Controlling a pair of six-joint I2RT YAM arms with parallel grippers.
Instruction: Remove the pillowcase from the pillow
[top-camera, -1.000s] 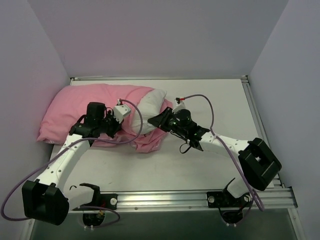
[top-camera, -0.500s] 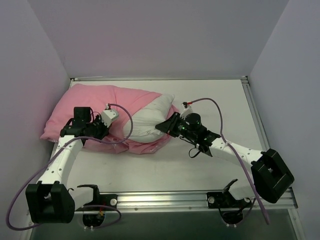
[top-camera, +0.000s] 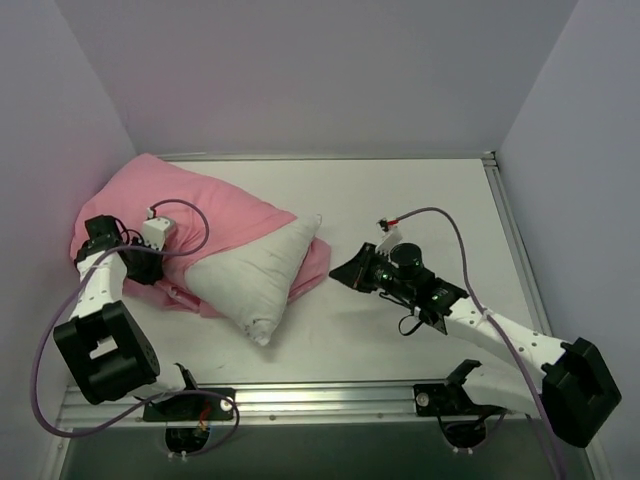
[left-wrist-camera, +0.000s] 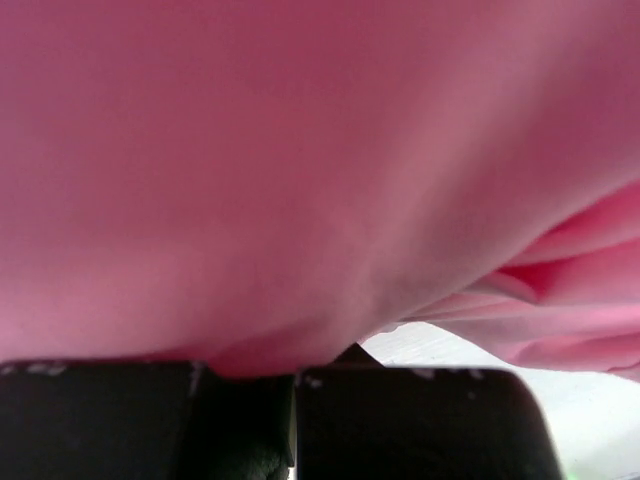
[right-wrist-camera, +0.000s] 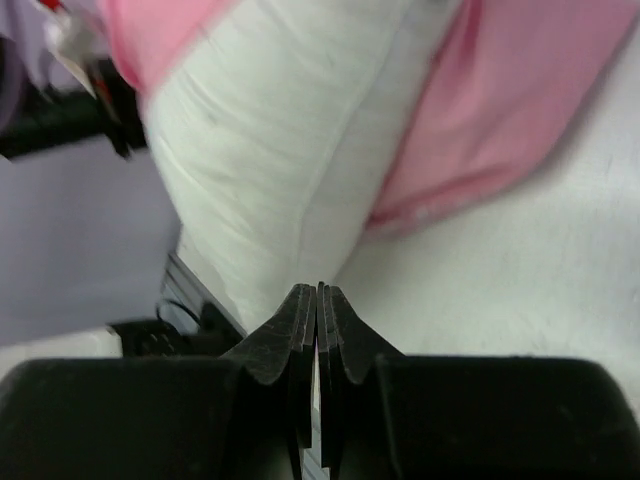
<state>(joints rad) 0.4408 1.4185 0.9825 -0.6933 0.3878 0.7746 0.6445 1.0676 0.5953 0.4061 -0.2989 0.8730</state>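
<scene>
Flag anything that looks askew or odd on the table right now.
Nothing is spilled or damaged. The pillow lies skewed, half out of the pillowcase, with one bare corner pointing toward the near edge of the table. The right gripper is shut on nothing, just beside them.

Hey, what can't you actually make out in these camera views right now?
Left hand fingertips: left wrist view, buried under pillowcase fabric.
Pillow far end: top view, inside the pillowcase.
Pillowcase pattern: left wrist view, too close and blurred.
</scene>
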